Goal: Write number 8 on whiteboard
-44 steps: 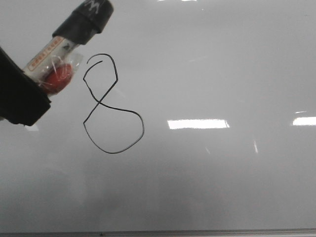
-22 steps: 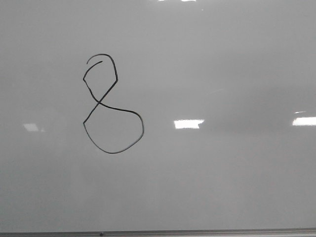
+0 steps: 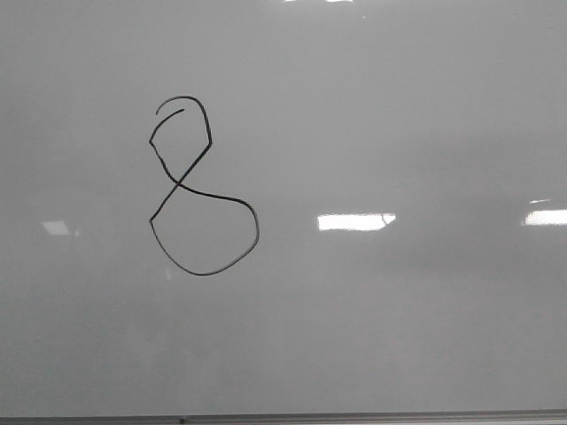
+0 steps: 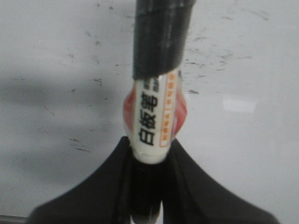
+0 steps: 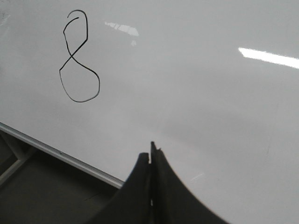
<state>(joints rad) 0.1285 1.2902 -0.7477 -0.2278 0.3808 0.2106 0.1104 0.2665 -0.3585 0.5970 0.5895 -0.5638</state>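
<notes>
One number 8 [image 3: 190,190] sits left of centre on your whiteboard [image 3: 399,336], your left pincer [image 4: 149,161] gripping a marker [image 4: 156,93], your right pincer [image 5: 150,161] clenched empty.

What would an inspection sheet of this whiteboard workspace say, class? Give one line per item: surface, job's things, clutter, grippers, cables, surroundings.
Surface: the whiteboard is glossy pale grey, with bright rectangular light reflections and a thin metal bottom edge.
Job's things: the number 8 is drawn in thin black line, small angular upper loop, larger rounded lower loop. A marker with a black cap and printed label is present.
Clutter: faint dark specks and smudges on the surface in the left wrist view.
Grippers: the left gripper is shut on the marker; the right gripper is shut, holding nothing.
Cables: nothing seen.
Surroundings: dark area below the board's edge in the right wrist view.
</notes>
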